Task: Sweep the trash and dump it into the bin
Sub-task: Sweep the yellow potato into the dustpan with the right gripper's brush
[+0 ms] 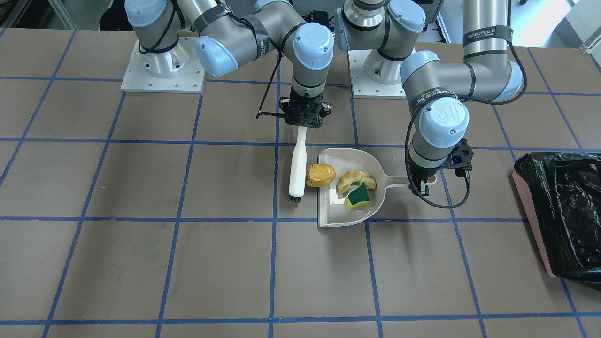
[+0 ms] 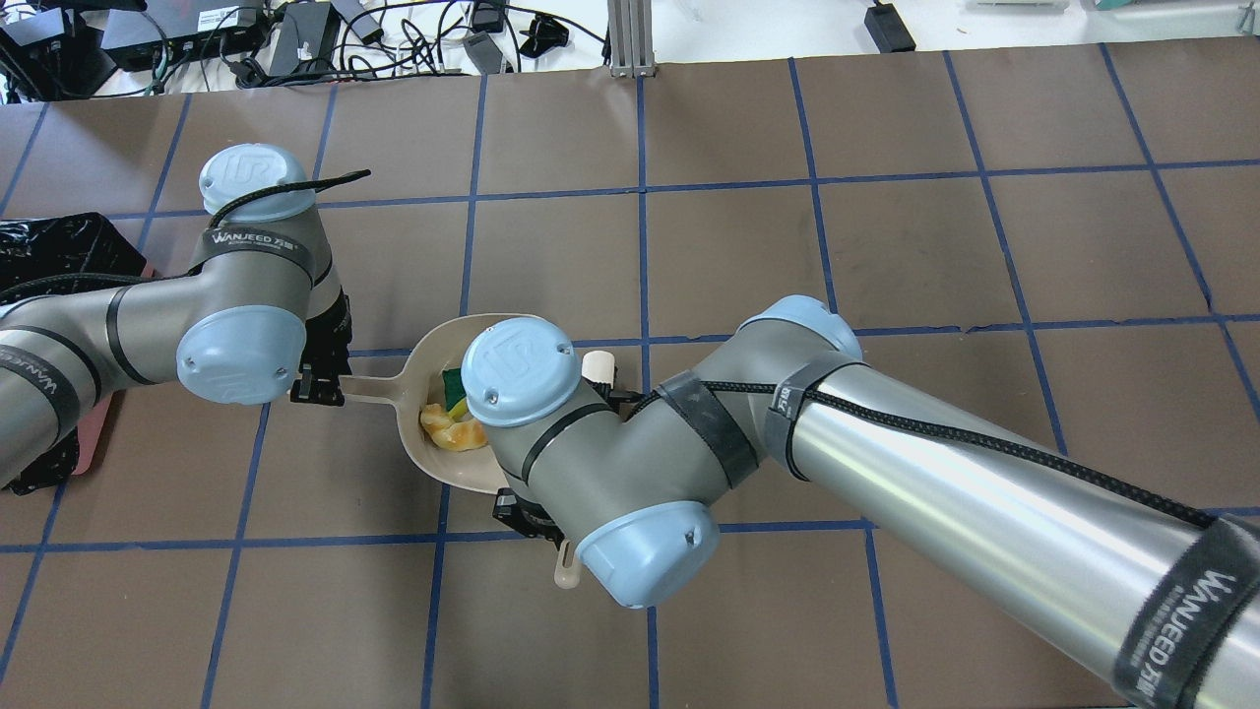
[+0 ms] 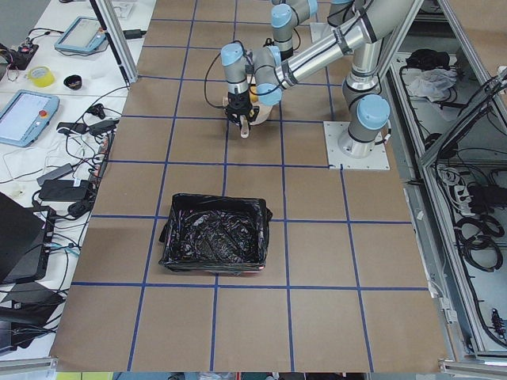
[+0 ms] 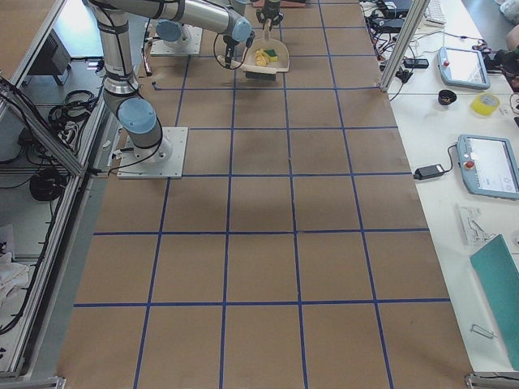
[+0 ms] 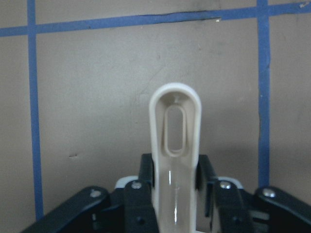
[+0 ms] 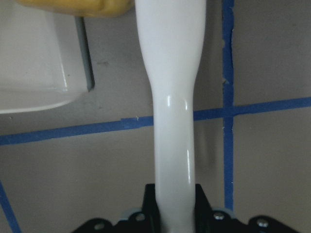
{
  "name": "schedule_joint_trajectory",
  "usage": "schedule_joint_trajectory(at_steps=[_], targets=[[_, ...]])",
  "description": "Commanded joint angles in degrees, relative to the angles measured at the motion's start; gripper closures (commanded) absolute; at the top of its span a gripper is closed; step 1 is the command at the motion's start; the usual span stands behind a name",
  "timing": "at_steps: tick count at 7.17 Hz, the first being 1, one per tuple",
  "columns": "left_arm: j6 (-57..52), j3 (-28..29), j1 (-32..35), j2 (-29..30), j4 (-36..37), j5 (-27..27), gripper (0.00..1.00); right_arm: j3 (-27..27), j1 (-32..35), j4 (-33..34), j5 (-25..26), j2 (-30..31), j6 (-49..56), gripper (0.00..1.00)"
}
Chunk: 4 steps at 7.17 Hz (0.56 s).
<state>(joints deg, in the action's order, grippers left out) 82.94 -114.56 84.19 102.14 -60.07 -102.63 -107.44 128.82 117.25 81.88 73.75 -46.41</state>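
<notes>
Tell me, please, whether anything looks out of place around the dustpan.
Only the yellow-orange lump: it straddles the lip of the dustpan, beside the brush, while the croissant piece and sponge scrap lie inside. Nothing looks spilled or damaged.

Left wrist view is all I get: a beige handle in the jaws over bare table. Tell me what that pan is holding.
Observer: The dustpan holds two pieces, a croissant-like piece and a green sponge scrap.
Operator: Report the third piece.
Observer: The yellow-orange lump sits across the pan's open lip, right beside the brush, which the right arm's jaws are shut on.
Operator: Locate the bin.
Observer: The bin stands apart from the pan, out past its handle end, on the robot's left side of the table.
</notes>
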Motion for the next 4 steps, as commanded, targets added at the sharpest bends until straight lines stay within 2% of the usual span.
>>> schedule_joint_trajectory(at_steps=[1,3,4], targets=[[0.5,0.6,2.3,0.6,0.7,1.7,1.0,0.7,0.2,6.4,-3.9,-2.4,-2.4,1.0],[-0.1,1.7,2.7,1.0,0.6,4.4,1.0,1.3,0.4,12.6,-10.7,-4.8,-3.4,1.0],[-1.5,1.9,2.7,1.0,0.6,6.1,1.0,2.7,0.3,11.1,-9.9,-4.4,-3.3,1.0]])
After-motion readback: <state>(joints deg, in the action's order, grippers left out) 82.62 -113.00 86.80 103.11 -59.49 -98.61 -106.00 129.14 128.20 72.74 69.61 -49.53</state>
